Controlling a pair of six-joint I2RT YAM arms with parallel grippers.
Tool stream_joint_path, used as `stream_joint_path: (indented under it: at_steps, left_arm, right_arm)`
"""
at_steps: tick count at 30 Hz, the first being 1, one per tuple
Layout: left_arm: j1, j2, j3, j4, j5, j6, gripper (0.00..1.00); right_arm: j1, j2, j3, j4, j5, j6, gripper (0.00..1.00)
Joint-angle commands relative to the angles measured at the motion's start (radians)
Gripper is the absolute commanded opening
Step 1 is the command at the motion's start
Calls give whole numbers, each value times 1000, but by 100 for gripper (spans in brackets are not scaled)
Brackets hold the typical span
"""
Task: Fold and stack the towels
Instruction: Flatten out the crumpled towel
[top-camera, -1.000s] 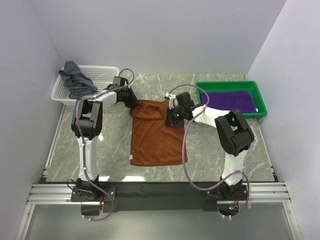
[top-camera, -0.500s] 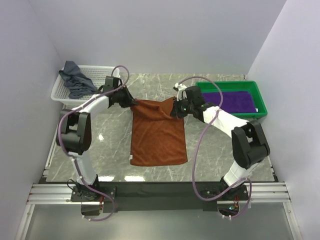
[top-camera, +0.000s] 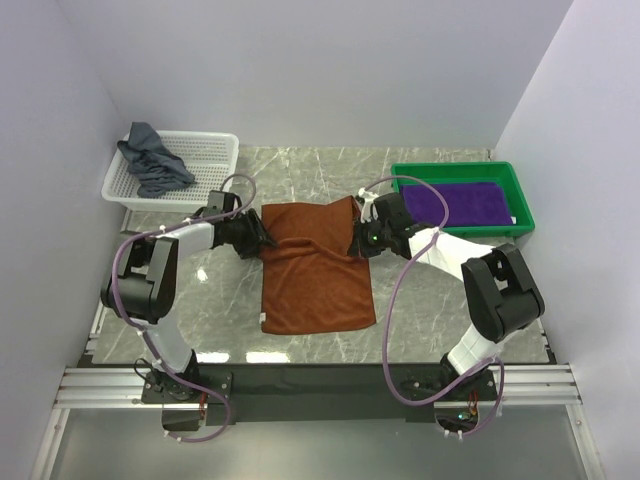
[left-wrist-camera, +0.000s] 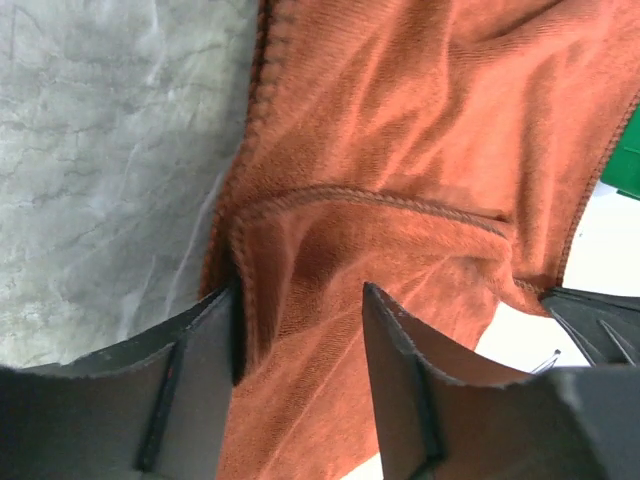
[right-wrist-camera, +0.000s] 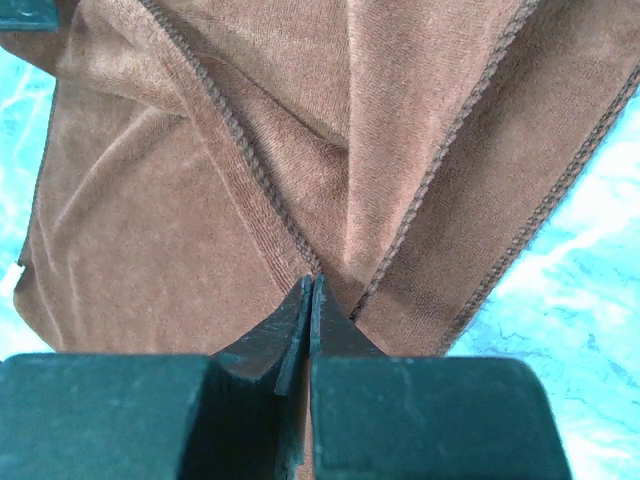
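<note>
Altogether three towels: rust-brown towel, purple towel, grey-blue towel.

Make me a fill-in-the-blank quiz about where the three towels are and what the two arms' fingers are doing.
The purple terry towel lies flat inside the ____ plastic tray.
The grey-blue terry towel hangs over the rim of the white mesh plastic basket on the ____ side of the marble table.
The right arm's fingers are ____ on the rust-brown terry towel.
The left arm's fingers stand ____ around that towel's edge.
Missing words: green, left, shut, open.
</note>
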Motion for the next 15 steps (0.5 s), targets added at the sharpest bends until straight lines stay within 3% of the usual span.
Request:
stream_joint_path:
  at_steps: [1,15]
  left_arm:
    - [-3,-56,4,16,8,-9,57]
    - [0,78,185,-88,-91,2,52]
  right_arm:
    - [-7,-34,3,54,-4,15,0]
    - [-8,-16,-1,79,-27,20,0]
